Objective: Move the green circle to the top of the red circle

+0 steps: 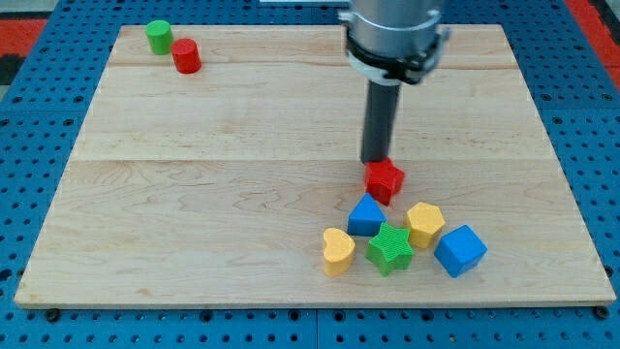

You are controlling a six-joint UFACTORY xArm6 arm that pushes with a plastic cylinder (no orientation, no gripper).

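green circle (pixel 159 37) sits near board's (pixel 242 145) top-left corner, up and to view's left of red circle (pixel 186 56), nearly touching it. my tip (pixel 376 161) rests well apart from both, right of centre, just above red star-shaped block (pixel 385 180); contact unclear. rod holds nothing. below it, cluster: blue block (pixel 365 216), yellow heart (pixel 337 251), green star (pixel 389 248), yellow block (pixel 424 224), blue cube (pixel 459 250) at view's right.

Arm comes down from the view's top, rod vertical; tip (pixel 376 161) sits just above the red block (pixel 385 180), touching or nearly touching its top edge.
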